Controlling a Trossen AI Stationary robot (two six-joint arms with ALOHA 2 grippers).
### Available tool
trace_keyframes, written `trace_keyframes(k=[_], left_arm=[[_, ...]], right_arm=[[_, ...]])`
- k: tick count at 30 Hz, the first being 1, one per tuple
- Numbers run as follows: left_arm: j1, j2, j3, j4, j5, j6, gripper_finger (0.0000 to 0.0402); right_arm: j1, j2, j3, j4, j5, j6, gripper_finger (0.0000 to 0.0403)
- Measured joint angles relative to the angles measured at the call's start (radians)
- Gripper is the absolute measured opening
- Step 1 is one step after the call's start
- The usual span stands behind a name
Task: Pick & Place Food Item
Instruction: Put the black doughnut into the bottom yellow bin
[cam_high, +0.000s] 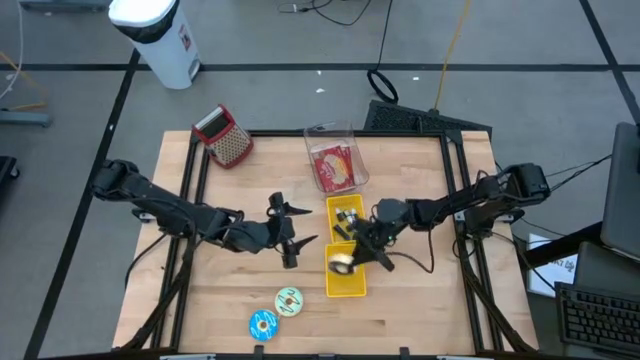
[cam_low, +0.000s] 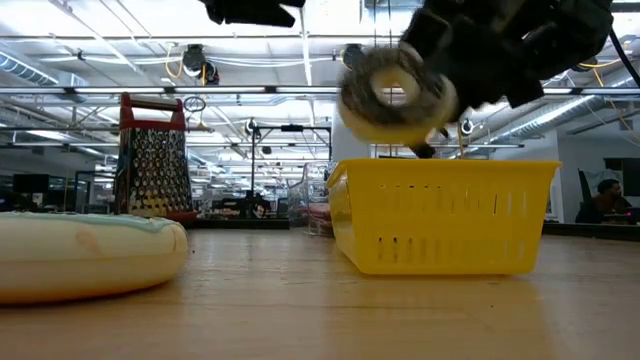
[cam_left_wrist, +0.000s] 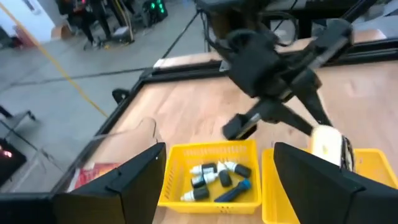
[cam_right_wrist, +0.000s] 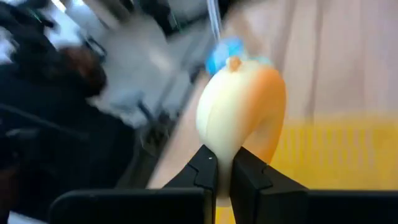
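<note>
Your right end effector (cam_high: 352, 252) is clenched on the donut (cam_high: 342, 261), holding it above the near yellow basket (cam_high: 347, 283) so it can drop inside, while your left end effector (cam_high: 292, 230) hangs released just beside, over the counter (cam_high: 420, 300).

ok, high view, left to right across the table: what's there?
Grater → left end effector, open → clear container → food item held by the right end effector over the yellow basket.
</note>
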Motion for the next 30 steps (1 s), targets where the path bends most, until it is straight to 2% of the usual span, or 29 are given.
trace_keyframes(k=[2, 4, 8, 17, 21, 30], left_arm=[[0.006, 0.0, 0.0, -0.017, -0.001, -0.029, 0.0292], [0.015, 0.0, 0.0, -0.03, -0.002, -0.056, 0.0287], [0.032, 0.0, 0.0, -0.03, 0.0, -0.072, 0.0276], [0.048, 0.0, 0.0, -0.074, 0.006, -0.096, 0.0262], [0.048, 0.0, 0.0, -0.075, 0.007, -0.098, 0.0265], [0.048, 0.0, 0.0, -0.081, 0.009, -0.117, 0.0257]], right_arm=[[0.009, 0.001, 0.0, -0.103, 0.023, -0.021, 0.0011], [0.015, 0.001, -0.001, -0.177, 0.091, -0.045, 0.0011], [0.016, 0.001, -0.001, -0.236, 0.188, -0.055, 0.0011], [0.013, 0.001, -0.001, -0.269, 0.208, -0.052, 0.002], [0.013, 0.001, -0.001, -0.269, 0.264, -0.071, 0.0039], [0.015, 0.001, -0.001, -0.275, 0.268, -0.111, 0.0088]])
